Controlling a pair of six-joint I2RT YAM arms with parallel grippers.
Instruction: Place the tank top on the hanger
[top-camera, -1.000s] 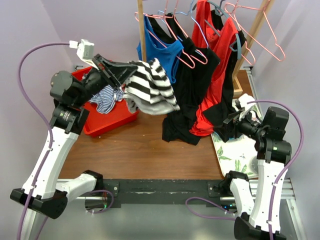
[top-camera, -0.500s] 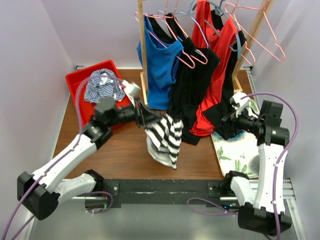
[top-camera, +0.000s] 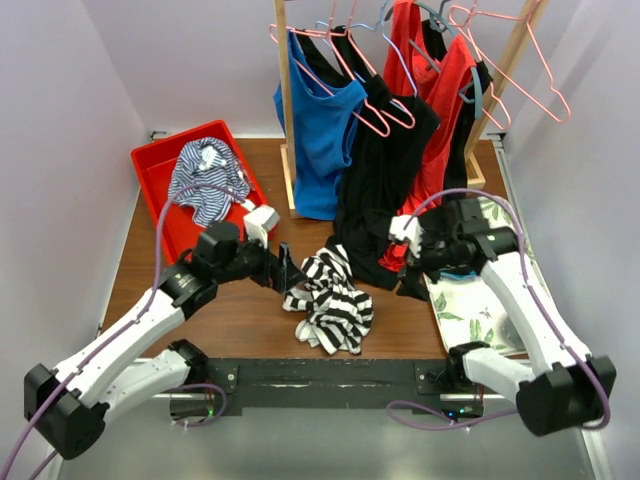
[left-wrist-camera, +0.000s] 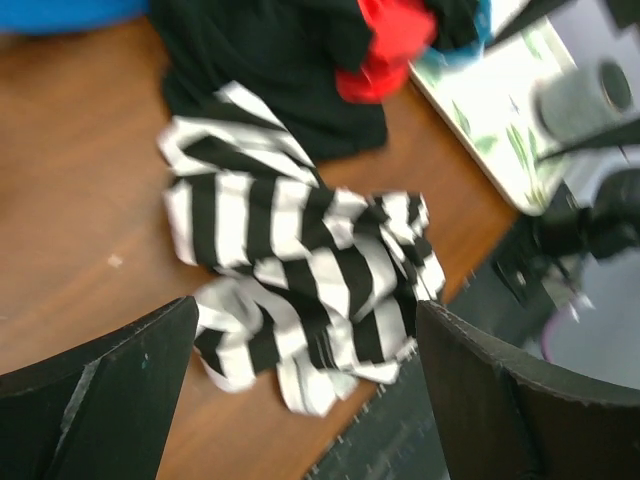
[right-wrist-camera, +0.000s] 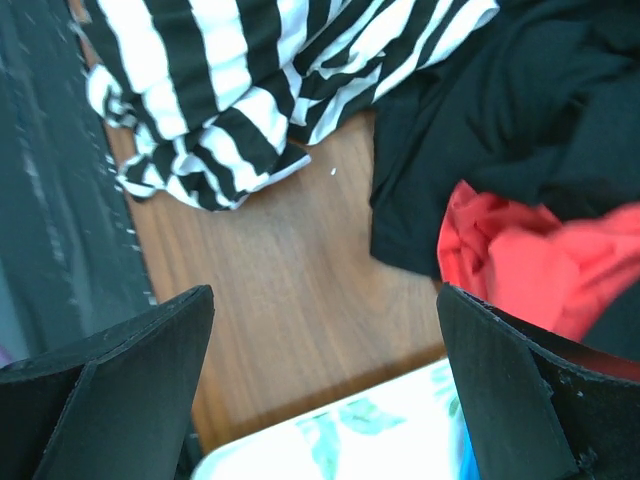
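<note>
The tank top (top-camera: 328, 302) lies crumpled on the table (top-camera: 230, 320), nearly between my two arms. Its near fold sits close to the front edge and its far corner is right against the trailing hem of the black top (top-camera: 375, 190). Neither arm holds anything. The left end effector (top-camera: 290, 275) hovers just left of the heap with its fingers spread wide, and the right end effector (right-wrist-camera: 325, 300) is just as wide apart over bare wood beside the black hem.

As I judge it, the step in hand is a fresh pickup. I'd look for a shoulder strap or the neckline rather than pinching the middle of the bundle. I can't make out a strap in either wrist view, so the folds may need teasing open first. One arm could then pin while the other lifts, keeping the black hem out of the pinch.

The best open room is the bare wood between the heap and the red bin (top-camera: 150, 170). Dragging the tank top nearer risks sliding it off the front edge. The right side is crowded with hanging tops, and the empty pink hanger (top-camera: 530, 62) hangs high at the far right, so the carry has to rise past them.
</note>
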